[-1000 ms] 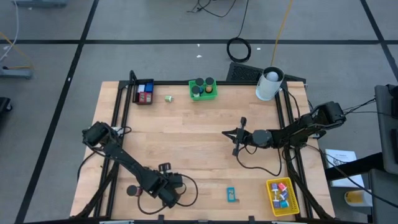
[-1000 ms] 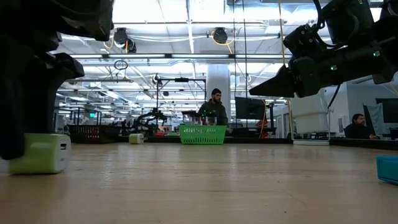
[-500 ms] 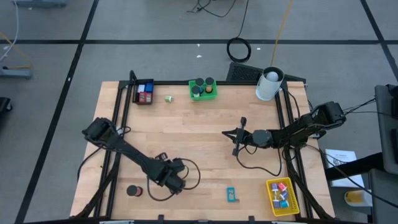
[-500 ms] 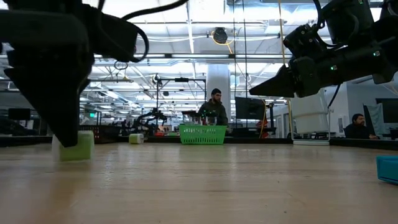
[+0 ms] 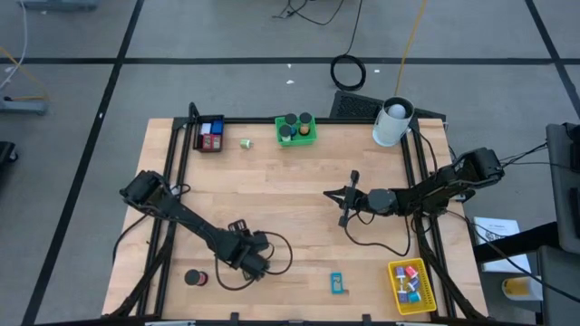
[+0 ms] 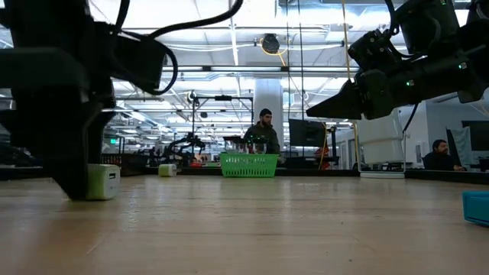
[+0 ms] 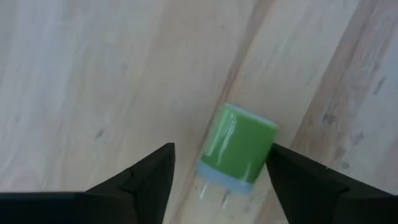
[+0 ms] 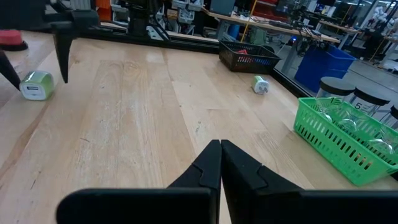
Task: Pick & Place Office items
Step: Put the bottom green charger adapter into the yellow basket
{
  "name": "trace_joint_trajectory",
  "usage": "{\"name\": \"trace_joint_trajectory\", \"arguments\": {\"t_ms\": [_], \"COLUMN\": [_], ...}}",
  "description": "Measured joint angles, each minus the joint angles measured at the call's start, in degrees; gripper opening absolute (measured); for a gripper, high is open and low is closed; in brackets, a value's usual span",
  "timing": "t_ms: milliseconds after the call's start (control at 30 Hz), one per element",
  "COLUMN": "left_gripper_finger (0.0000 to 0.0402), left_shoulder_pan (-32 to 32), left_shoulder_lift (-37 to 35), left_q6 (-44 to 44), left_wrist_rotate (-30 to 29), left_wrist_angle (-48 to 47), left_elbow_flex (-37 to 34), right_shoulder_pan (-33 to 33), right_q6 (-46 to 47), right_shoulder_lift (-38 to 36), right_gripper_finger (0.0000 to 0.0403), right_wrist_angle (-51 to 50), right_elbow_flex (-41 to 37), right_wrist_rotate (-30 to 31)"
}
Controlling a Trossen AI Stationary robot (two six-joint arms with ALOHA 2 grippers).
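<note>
The left hand (image 5: 251,263) hangs low over the near left part of the wooden surface (image 5: 290,199), its fingers (image 7: 146,177) spread apart and released. Between them, lying on its side on the wood, is a green charger plug (image 7: 238,152) with two metal prongs; neither finger touches it. To this hand's outer side, near the surface's edge, a black roll with a red face (image 5: 194,278) lies alone. Towards the right arm from it, a cyan block (image 5: 337,283) rests near the front edge. The right hand (image 5: 343,206) hovers over the middle right of the surface, clenched tight on nothing. Beyond it stand a black bin (image 5: 210,136), another green plug (image 5: 246,143) and a green bin (image 5: 296,129).
</note>
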Motion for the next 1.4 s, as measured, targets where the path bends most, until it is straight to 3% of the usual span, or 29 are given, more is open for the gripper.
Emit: {"name": "trace_joint_trajectory", "arguments": {"t_ms": [300, 467, 533, 733, 867, 1000, 1233, 1400], "left_gripper_finger": [0.0151, 0.0144, 0.0164, 0.0272, 0.0293, 0.0258, 0.0145, 0.0136], "left_shoulder_pan": [-0.39, -0.39, -0.18, 1.43, 1.74, 1.18, -0.2, -0.86], "left_shoulder_lift": [-0.13, -0.24, -0.24, -0.26, -0.33, -0.33, -0.33, -0.33], "left_q6": [8.37, 8.75, 7.69, 9.49, 12.51, 14.77, 18.29, 20.52], "left_wrist_rotate": [-1.46, -1.64, -1.86, -0.74, 0.48, 0.74, 0.39, -6.65], "left_wrist_angle": [2.5, 2.5, 2.54, 2.59, 2.37, 1.78, 0.5, 1.36], "left_elbow_flex": [-1.52, -1.52, -1.52, -1.52, -1.55, -1.52, -1.52, -1.59], "right_shoulder_pan": [-0.02, 0.0, 0.0, -0.02, -0.01, -0.02, -0.02, -0.02], "right_q6": [0.0, 0.0, 0.0, 0.0, 0.0, 0.0, 0.0, 0.0], "right_shoulder_lift": [0.0, 0.0, 0.0, 0.0, 0.0, 0.0, 0.0, 0.0], "right_gripper_finger": [0.0004, 0.0004, 0.0004, 0.0004, 0.0004, 0.0004, 0.0004, 0.0004], "right_wrist_angle": [-0.02, 0.0, -0.02, -0.01, 0.0, 0.0, -0.01, 0.0], "right_elbow_flex": [0.0, 0.0, 0.0, 0.0, 0.0, 0.0, 0.0, 0.0], "right_wrist_rotate": [0.02, 0.0, 0.0, 0.0, 0.02, 0.01, 0.01, 0.02]}}
